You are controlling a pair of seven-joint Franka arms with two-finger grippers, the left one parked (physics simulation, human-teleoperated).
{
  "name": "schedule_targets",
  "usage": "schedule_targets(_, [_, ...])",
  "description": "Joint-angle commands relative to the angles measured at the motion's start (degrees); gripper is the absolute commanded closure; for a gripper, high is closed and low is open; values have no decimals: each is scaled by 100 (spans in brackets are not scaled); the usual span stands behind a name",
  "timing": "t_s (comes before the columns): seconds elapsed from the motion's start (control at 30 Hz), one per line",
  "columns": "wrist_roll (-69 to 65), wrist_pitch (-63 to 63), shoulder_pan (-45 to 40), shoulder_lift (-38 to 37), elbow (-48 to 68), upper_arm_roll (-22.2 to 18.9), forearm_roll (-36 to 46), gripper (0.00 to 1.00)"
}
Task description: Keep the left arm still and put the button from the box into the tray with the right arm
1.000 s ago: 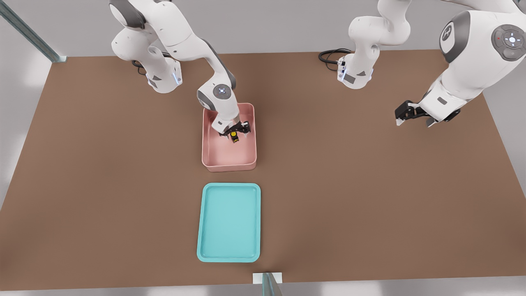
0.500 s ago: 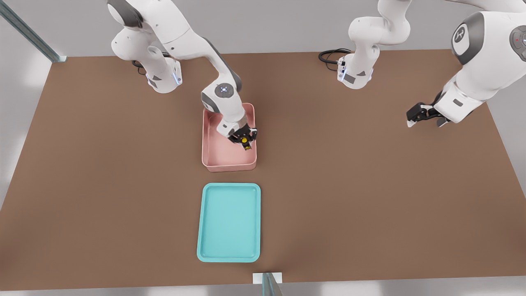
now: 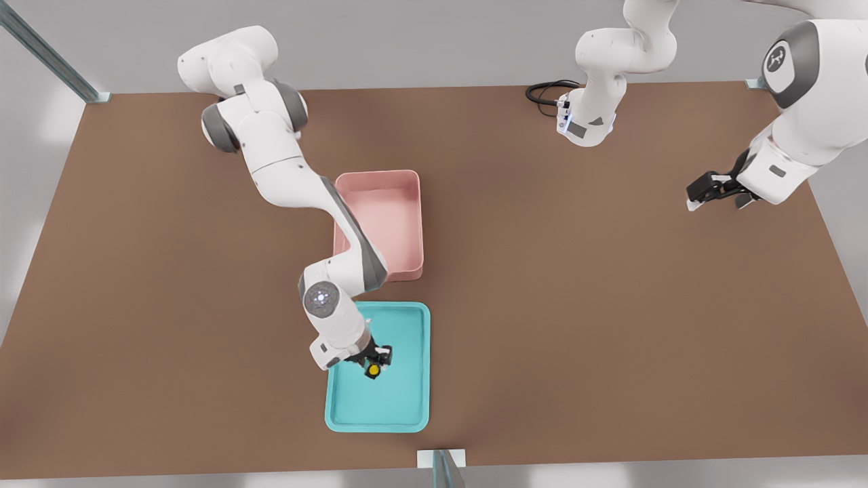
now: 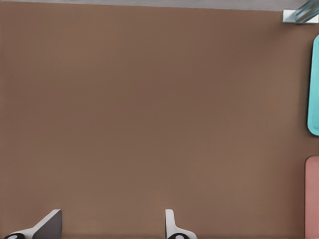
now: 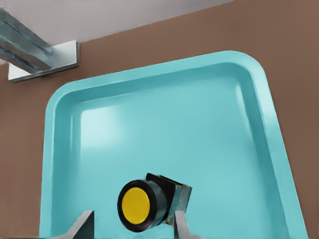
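Right wrist view: the fingers (image 5: 132, 225) grip the button (image 5: 144, 201) between them. Tray (image 5: 239, 149) lies below; the box (image 3: 393, 203) is well behind.

Right arm's gripper (image 3: 372, 362) swings from box (image 3: 407, 203) to over tray (image 3: 413, 407), button (image 3: 373, 370) carried along; box now empty.

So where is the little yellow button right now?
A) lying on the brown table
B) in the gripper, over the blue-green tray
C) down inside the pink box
B: the button sits between the fingers of the gripper above the tray, and the box holds nothing.
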Motion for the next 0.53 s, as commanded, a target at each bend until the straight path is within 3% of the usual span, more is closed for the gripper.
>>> schedule_targets(0.0, [-2159, -1645, -37, -114, 400, -21, 381, 0])
schedule_targets(0.03, [-2159, -2340, -11, -659, 400, -241, 285, 0])
schedule_targets(0.1, [-2256, -3956, -20, -2073, 330, -162, -708, 0])
schedule_targets(0.13, [-2659, -4151, -247, -2758, -177, -48, -1236, 0])
schedule_targets(0.2, [-3188, -4809, -811, -3252, -531, -109, -1201, 0])
schedule_targets(0.23, [-3231, -5241, -1354, -3682, -1233, -92, -1087, 0])
schedule_targets(0.3, [-3460, -4749, -2015, -3657, -1181, -100, -981, 0])
schedule_targets(0.5, [-3697, -4836, -2076, -3665, -1182, -109, -1025, 0])
